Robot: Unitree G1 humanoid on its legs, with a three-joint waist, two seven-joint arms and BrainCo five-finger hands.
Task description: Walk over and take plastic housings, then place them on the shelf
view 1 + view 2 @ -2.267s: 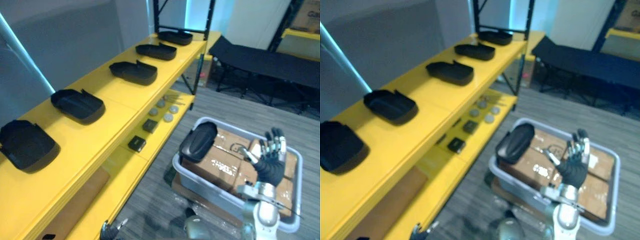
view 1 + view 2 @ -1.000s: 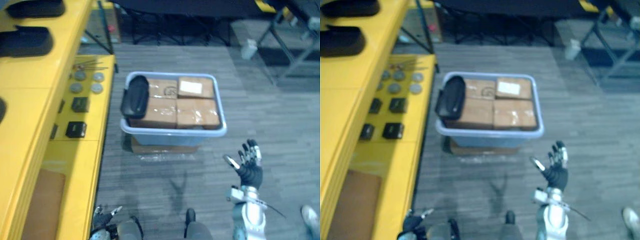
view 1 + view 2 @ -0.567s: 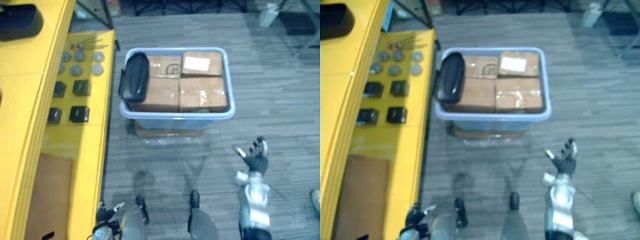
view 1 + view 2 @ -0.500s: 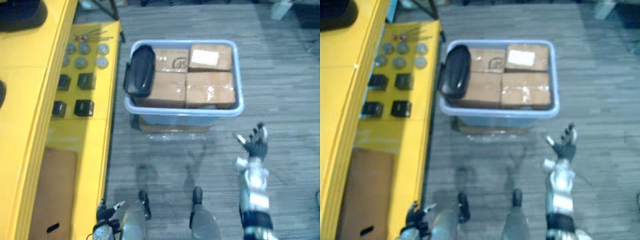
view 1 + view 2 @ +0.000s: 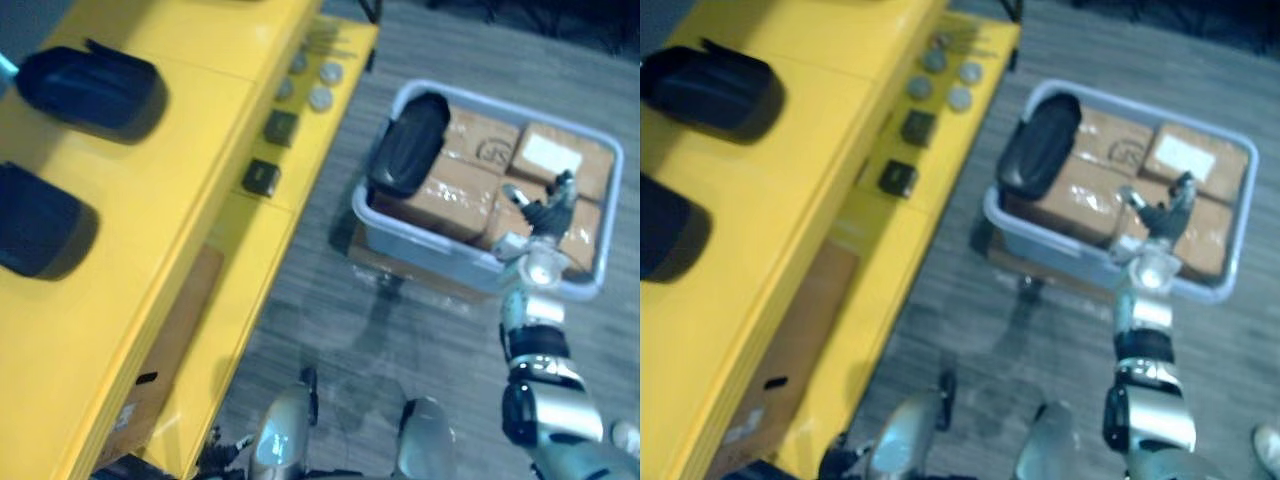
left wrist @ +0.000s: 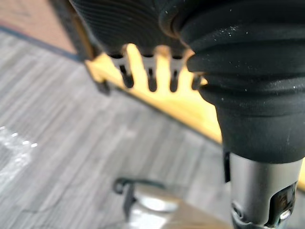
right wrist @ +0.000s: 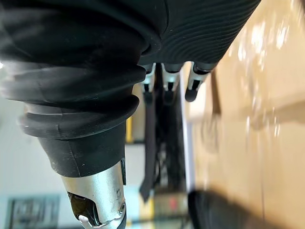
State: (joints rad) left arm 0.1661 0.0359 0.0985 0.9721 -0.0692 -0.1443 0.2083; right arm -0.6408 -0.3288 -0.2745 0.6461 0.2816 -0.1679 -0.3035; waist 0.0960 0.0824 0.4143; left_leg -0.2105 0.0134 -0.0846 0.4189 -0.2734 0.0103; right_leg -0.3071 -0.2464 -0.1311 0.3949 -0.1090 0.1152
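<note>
One housing (image 5: 408,145) is lying in the bin (image 5: 455,258). The right hand (image 5: 547,208), spread open and empty, is now reaching over the bin rather than the floor (image 5: 330,320), nearing a grasp.

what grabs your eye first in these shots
The long yellow shelf on the robot's left, two black plastic housings on its top level. Then the pale bin on the floor, packed with cardboard boxes, a third black housing lying across its left end. The right hand is raised open toward the bin.
</note>
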